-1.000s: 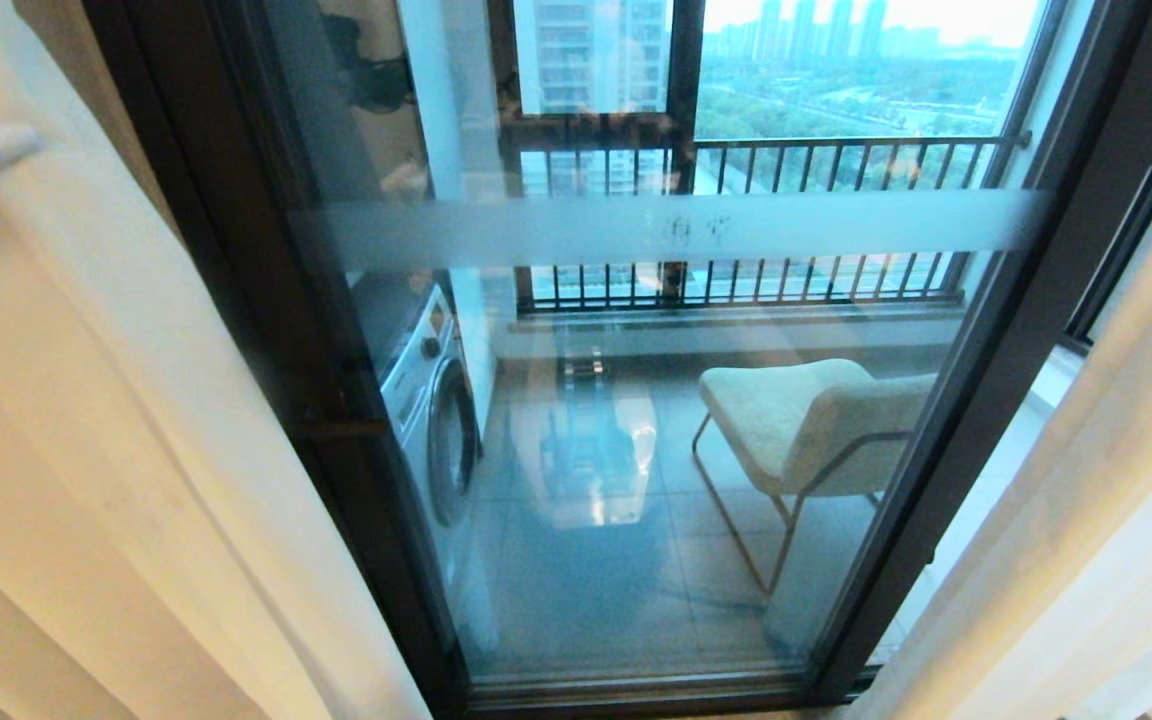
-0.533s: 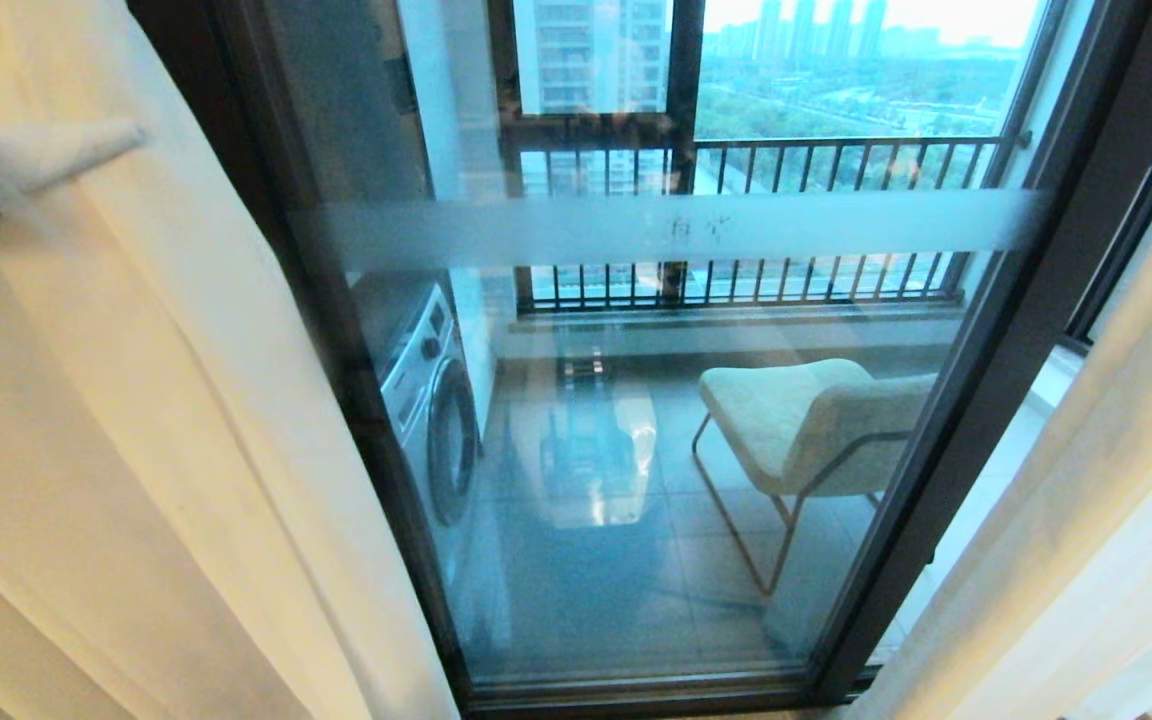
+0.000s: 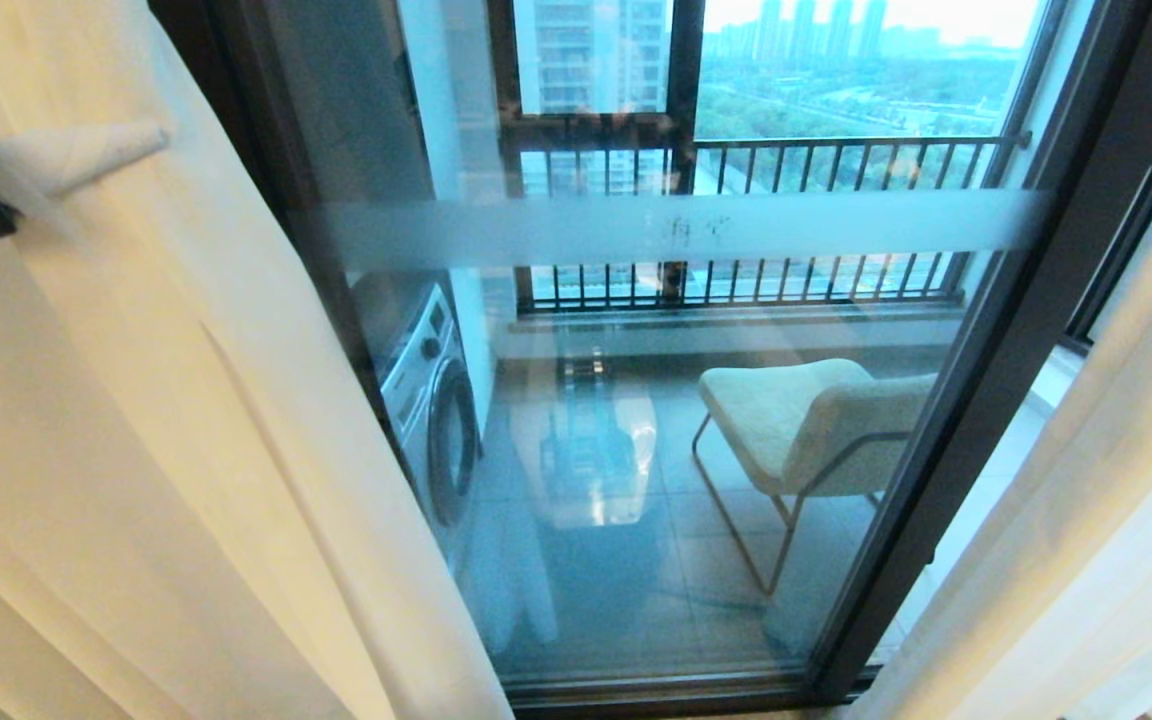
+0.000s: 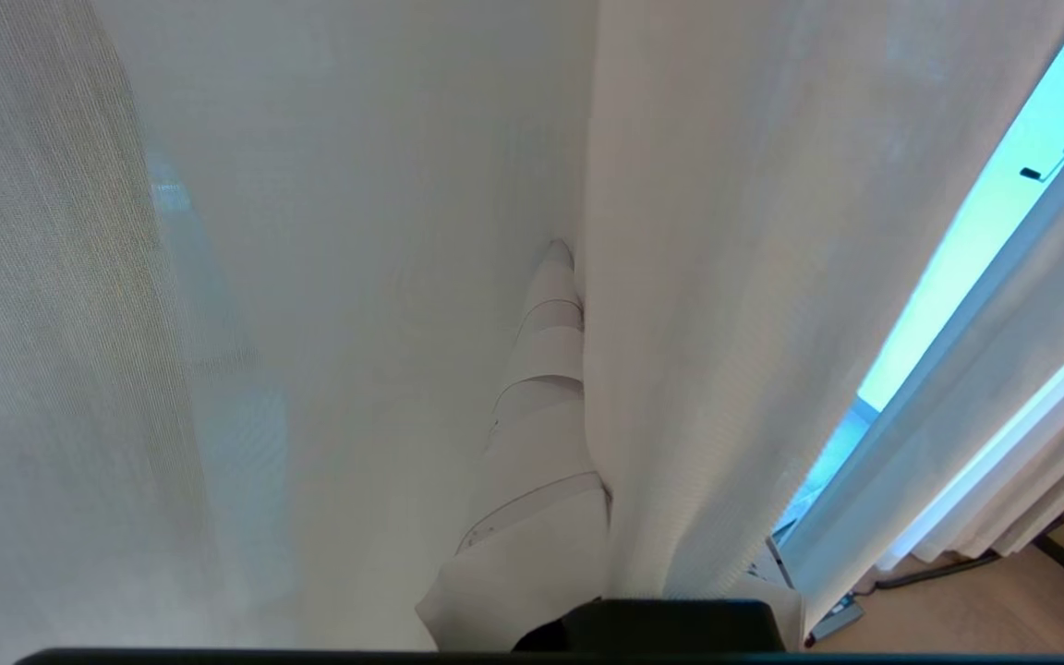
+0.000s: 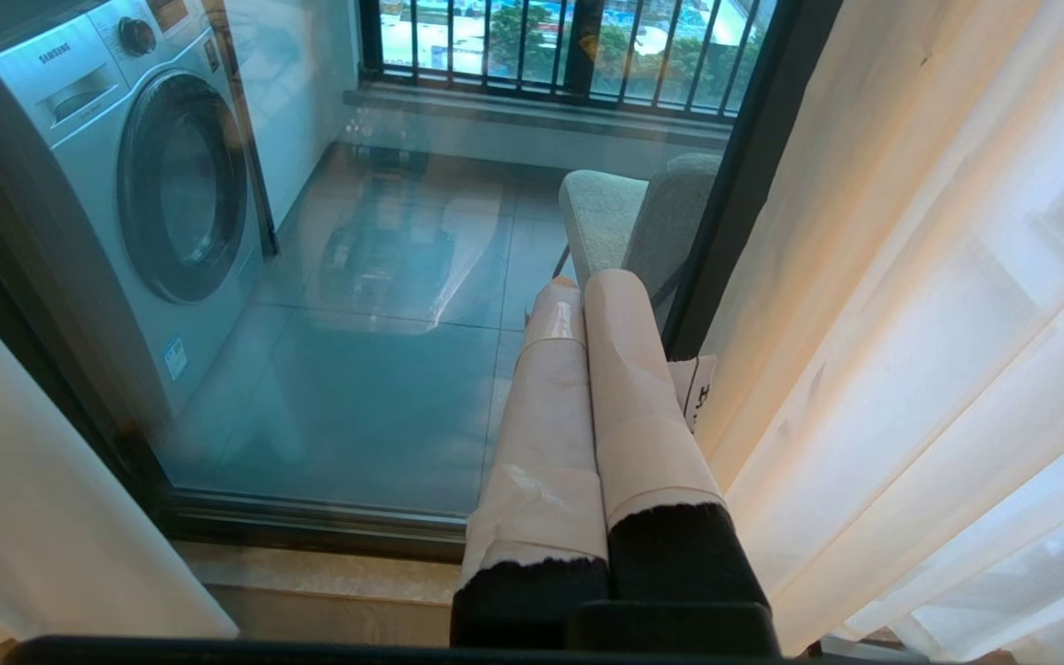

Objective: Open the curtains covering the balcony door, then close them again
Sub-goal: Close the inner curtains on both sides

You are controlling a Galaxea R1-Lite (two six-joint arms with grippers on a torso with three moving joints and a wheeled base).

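drapery at a half-uncovered balcony door (image 3: 656, 420): the curtains (image 3: 166, 430) hang as soft, light, pleated cloth, cream woven fabric over thin white sheer, at the left and right edges of the dark metal frame. left hand (image 3: 66, 155), taped pale and closed on a fold of the left panel, grips near its leading edge, judged the best hold. right hand (image 5: 587, 305) is closed and empty, beside the right panel.

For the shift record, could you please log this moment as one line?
phase: closing | left gripper: shut on left curtain | right gripper: shut, idle | balcony door: mostly uncovered
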